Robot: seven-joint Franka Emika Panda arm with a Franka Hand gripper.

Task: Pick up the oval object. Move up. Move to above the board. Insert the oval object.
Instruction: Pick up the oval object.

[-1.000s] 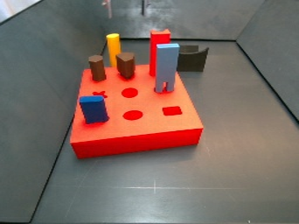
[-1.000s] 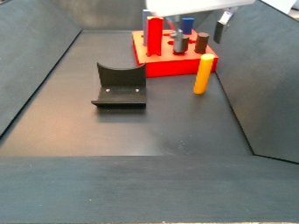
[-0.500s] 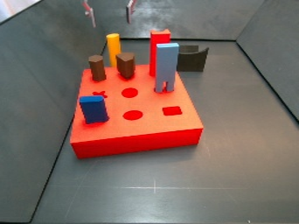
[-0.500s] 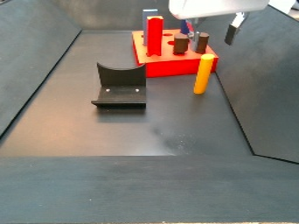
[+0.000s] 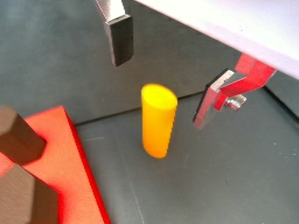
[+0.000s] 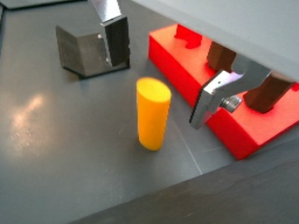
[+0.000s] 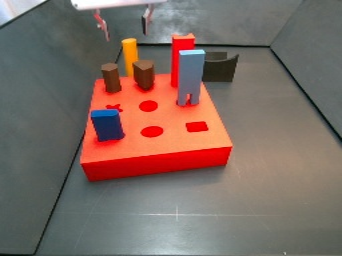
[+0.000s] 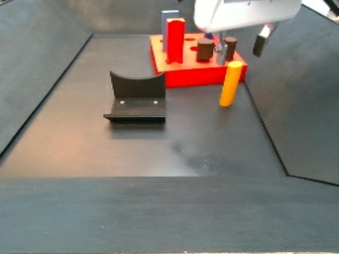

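Hovering above the peg, the gripper has its fingers spread and empty; the peg stands on the floor just beside the board. Pick-up step: descend, then close.

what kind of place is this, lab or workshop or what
Most likely a robot test cell in a lab: a dark walled enclosure, a red peg board with shaped holes, the fixture on the floor, and the open gripper hovering above the upright oval object.
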